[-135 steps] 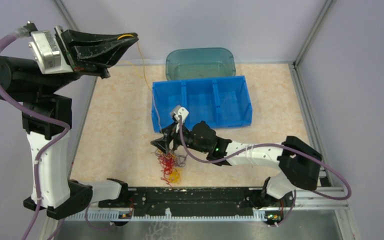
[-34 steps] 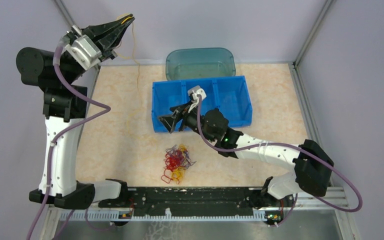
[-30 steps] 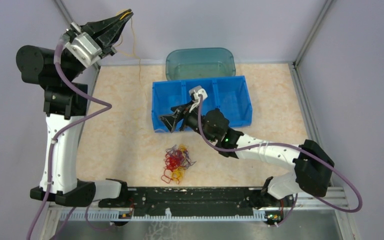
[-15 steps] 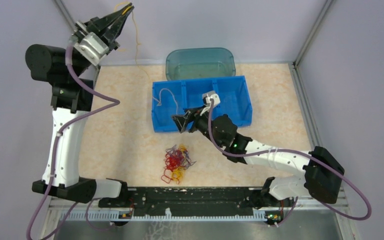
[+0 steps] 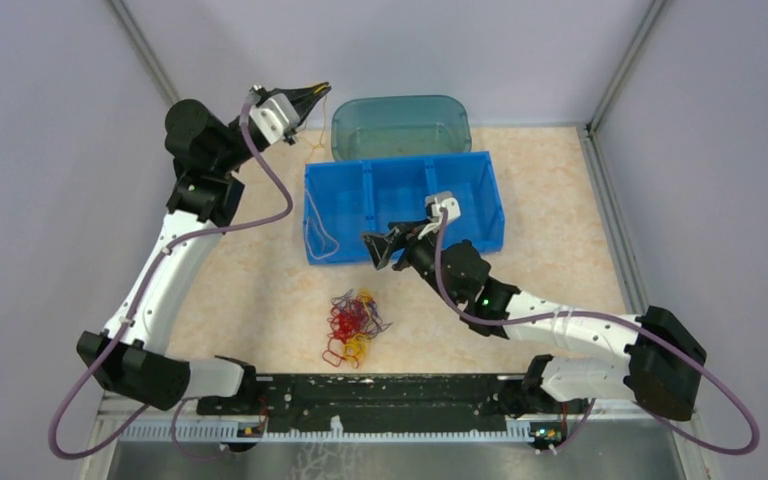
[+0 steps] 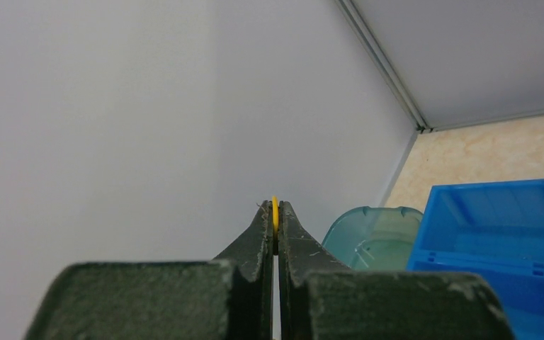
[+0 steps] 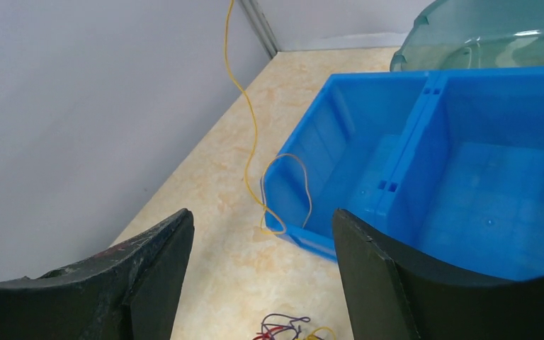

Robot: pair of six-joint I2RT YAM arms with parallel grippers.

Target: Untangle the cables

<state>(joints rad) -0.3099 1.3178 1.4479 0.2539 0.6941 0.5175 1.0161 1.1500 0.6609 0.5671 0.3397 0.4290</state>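
Left gripper (image 5: 317, 91) is clenching its jaws tight on a single yellow cable (image 7: 244, 92). It is holding the cable raised near the back left corner of the table (image 5: 250, 250), just beside the left end of the translucent teal tub (image 5: 400, 125). Its wrist view is showing a sliver of yellow pinched right at the fingertips (image 6: 263, 230), with no gap between them. From that grip the strand is hanging down toward the tabletop and curling into a loop that is draping over the left end wall of the blue bin (image 5: 390, 163). Part of the loop is lying inside the bin's left compartment and the lowest bend is sitting at the foot of that wall. Right gripper (image 5: 375, 251) is standing released, jaws spread wide and holding nothing. It is hovering at the bin's near wall, around its middle, and pointing left toward that loop, which is appearing between its fingers in the wrist view but well beyond them. Other cables (image 5: 352, 325) are lying as a small tangled clump of red, yellow-orange and dark strands on the table in front of the bin. That clump is sitting apart from the bin, near the right gripper but not touching it, and apart from the yellow cable as far as the overhead view is showing.
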